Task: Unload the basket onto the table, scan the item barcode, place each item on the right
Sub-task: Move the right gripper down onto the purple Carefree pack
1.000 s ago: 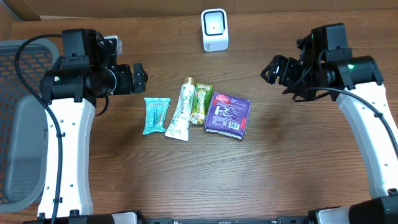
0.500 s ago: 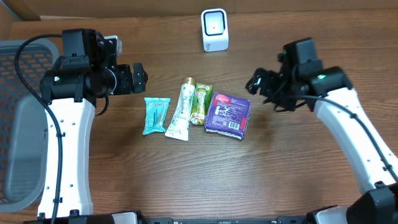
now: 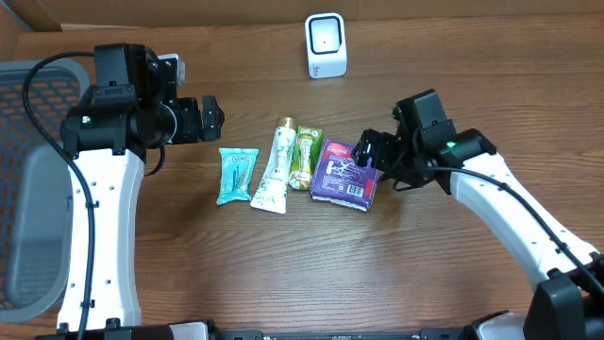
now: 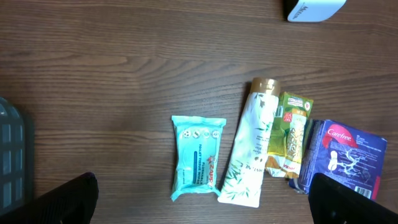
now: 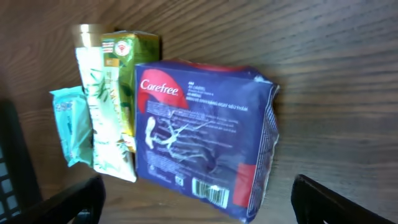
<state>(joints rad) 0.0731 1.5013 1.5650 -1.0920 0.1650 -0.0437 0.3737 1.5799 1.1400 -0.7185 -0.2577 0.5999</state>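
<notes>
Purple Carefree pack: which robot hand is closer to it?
Right. The right gripper is open at the pack's right edge; the left gripper is far off to its left.

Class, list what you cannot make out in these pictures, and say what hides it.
Right wrist view: the barcode on the Carefree pack is too small to read.
Overhead: the right gripper covers the pack's right edge.
Left wrist view: the top edge cuts off the white scanner.
Overhead: the left edge cuts off the grey basket.
</notes>
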